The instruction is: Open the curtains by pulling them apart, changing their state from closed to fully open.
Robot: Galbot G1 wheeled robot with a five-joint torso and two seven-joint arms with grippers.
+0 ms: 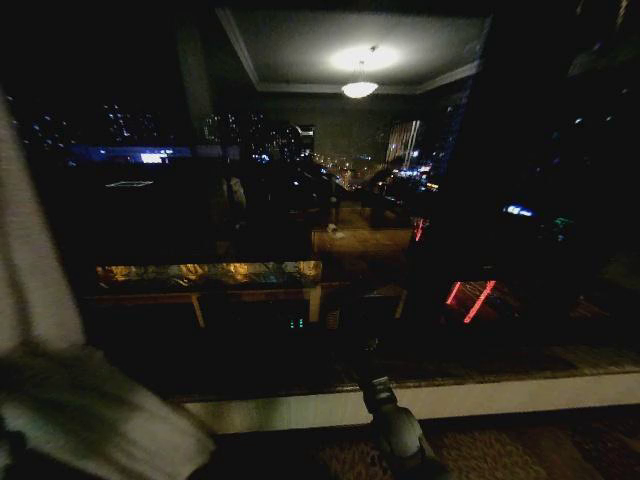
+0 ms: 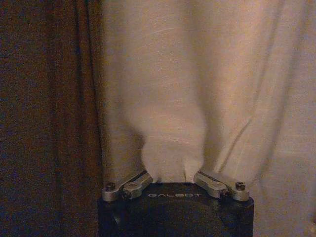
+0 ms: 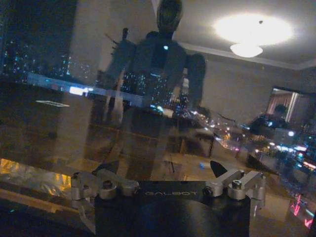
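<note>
Cream sheer fabric fills our left wrist view: the left gripper (image 2: pixel 174 175) has a fold of the curtain (image 2: pixel 197 89) bunched between its jaws, which look closed in on the cloth. Beside that panel hangs a darker golden-brown drape (image 2: pixel 49 108), touching its edge. In the head view the same curtain (image 1: pixel 40 300) is gathered at the far left, with a pale bunch low down near our left arm, and the window glass (image 1: pixel 300 200) ahead is bare, showing night city lights and the reflected ceiling lamp (image 1: pixel 360 88).

Our right gripper (image 3: pixel 170 173) faces the glass with its jaws spread wide and nothing between them; we see our own reflection (image 3: pixel 158 74) there. We cannot see a right-hand panel.

We judge the left side nearly drawn back. The risk is that the thin cloth slips out of the pinch if we pull further, since only a small fold is held. Pulling hard could also drag the heavier drape along or strain the fabric at the rail above.
</note>
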